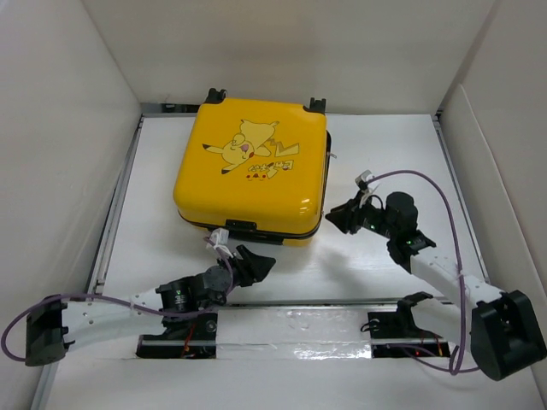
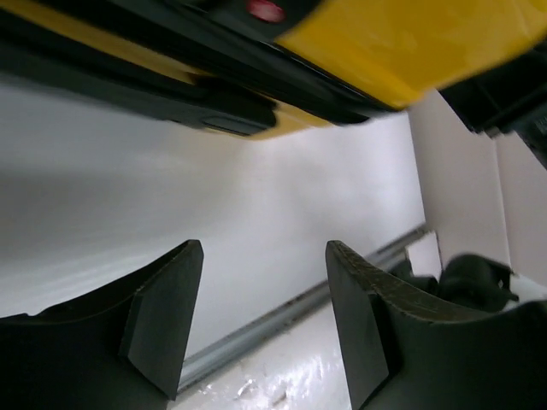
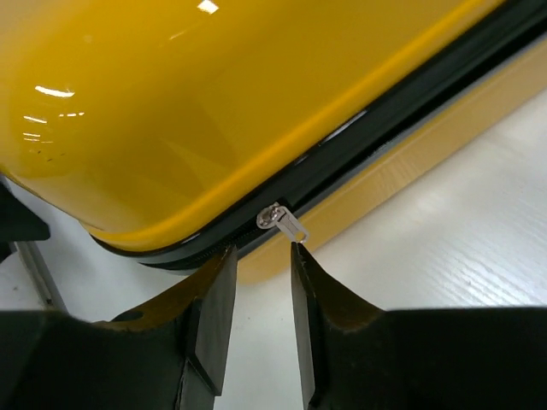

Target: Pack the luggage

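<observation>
Suitcase [image 1: 250,175] lies flat and zipped, far centre of table [image 1: 376,154]. Right gripper [image 3: 261,252]: narrow gap, empty. Zipper pull [image 3: 282,222] sits just past its fingertips, possibly touching one. Left gripper [image 2: 263,249]: wide open, empty, beside suitcase's near edge.

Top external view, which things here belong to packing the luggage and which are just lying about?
Part of the job:
luggage, lid down
zipper pull
left hand, open
right hand, open, just short of the zipper pull

Just there:
table
purple cable
white walls
</observation>
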Robot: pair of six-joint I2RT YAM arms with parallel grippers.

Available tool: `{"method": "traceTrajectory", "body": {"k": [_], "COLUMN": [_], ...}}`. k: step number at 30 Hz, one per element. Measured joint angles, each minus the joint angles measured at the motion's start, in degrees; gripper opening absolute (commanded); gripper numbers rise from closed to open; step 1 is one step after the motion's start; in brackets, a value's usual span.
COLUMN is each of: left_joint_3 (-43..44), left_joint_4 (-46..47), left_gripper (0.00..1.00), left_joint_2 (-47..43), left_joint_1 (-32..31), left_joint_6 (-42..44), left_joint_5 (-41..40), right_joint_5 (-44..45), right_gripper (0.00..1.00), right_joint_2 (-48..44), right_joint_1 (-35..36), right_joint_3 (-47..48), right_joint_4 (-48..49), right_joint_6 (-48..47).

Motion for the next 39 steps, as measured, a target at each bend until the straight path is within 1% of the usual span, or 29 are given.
{"method": "traceTrajectory", "body": {"k": [2, 4, 8, 11, 13, 15, 17, 18, 19, 20, 21, 22, 25, 27, 29, 31, 33, 34, 36, 37, 39], "left_joint_3": [-1.0, -1.2, -1.2, -1.2, -1.4, -2.1, -2.7, -2.8, -2.8, -2.8, -2.8, -2.8, -2.8, -2.9, -3.0, -3.0, -3.0, -3.0, -3.0, -3.0, -3.0], "left_joint_4": [-1.4, -1.4, 1.0, 3.7, 6.3, 8.7, 10.7, 11.5, 12.0, 12.2, 12.8, 13.5, 14.7, 15.1, 15.5, 16.0, 17.2, 17.7, 18.8, 19.2, 19.8], "left_gripper": [0.59, 0.60, 0.60, 0.58, 0.57, 0.55, 0.52, 0.47, 0.45, 0.44, 0.38, 0.36, 0.38, 0.41, 0.45, 0.47, 0.46, 0.42, 0.41, 0.40, 0.37], "left_joint_2": [-0.1, 0.2, 2.2, 4.4, 6.2, 8.2, 10.1, 10.7, 11.1, 11.8, 12.7, 13.3, 14.1, 14.4, 14.6, 15.0, 16.1, 16.7, 17.6, 17.9, 18.4], "left_joint_1": [0.7, 2.1, 8.4, 14.7, 19.9, 23.8, 26.1, 26.8, 27.2, 27.3, 27.6, 27.6, 27.9, 27.9, 27.9, 27.8, 27.8, 27.8, 27.2, 26.7, 26.0], "left_joint_6": [-2.7, -4.0, -4.3, -3.7, -2.8, -2.0, -0.9, -0.5, 0.0, 0.5, 0.6, 0.6, 0.0, -0.2, 0.0, 0.4, 0.5, 0.5, 0.4, 0.3, 0.0], "left_joint_5": [-2.6, -3.9, -3.3, -0.4, 3.1, 7.3, 9.9, 10.8, 11.4, 11.8, 12.2, 12.5, 13.1, 13.3, 13.5, 13.5, 13.6, 13.6, 13.2, 12.5, 11.5], "right_joint_5": [0.0, -0.5, -4.5, -9.5, -11.9, -14.1, -16.7, -17.6, -18.3, -18.8, -19.1, -19.3, -19.2, -19.1, -19.1, -19.1, -19.4, -19.6, -20.2, -20.5, -21.4], "right_gripper": [0.40, 0.44, 0.47, 0.49, 0.51, 0.50, 0.47, 0.46, 0.44, 0.44, 0.44, 0.46, 0.58, 0.58, 0.58, 0.59, 0.60, 0.59, 0.57, 0.52, 0.45], "right_joint_2": [2.4, 5.8, 12.3, 15.3, 18.1, 20.2, 22.3, 23.2, 23.8, 24.2, 24.3, 24.2, 23.6, 22.8, 22.2, 22.4, 23.2, 23.7, 24.9, 25.5, 26.3], "right_joint_1": [0.8, 1.1, 0.0, -1.4, -2.3, -2.7, -3.1, -3.3, -3.5, -3.6, -3.6, -3.6, -4.4, -5.0, -5.6, -6.0, -6.2, -6.2, -6.3, -6.3, -6.5], "right_joint_3": [0.0, 0.0, 1.3, 2.1, 2.8, 3.5, 4.5, 4.8, 4.9, 4.9, 4.6, 4.2, 2.0, 0.3, -1.0, -1.4, -1.4, -1.4, -1.4, -1.4, -1.3], "right_joint_4": [2.9, 6.1, 10.6, 13.7, 15.8, 17.6, 18.7, 19.6, 20.4, 21.3, 22.3, 23.1, 26.0, 27.7, 29.0, 30.0, 31.3, 32.0, 33.7, 34.6, 35.9], "right_joint_6": [-1.2, -2.4, -4.8, -6.0, -6.1, -6.1, -6.0, -5.7, -5.4, -4.9, -4.4, -3.8, -1.8, -0.3, 0.9, 2.1, 3.2, 3.8, 4.9, 5.5, 6.5]}}
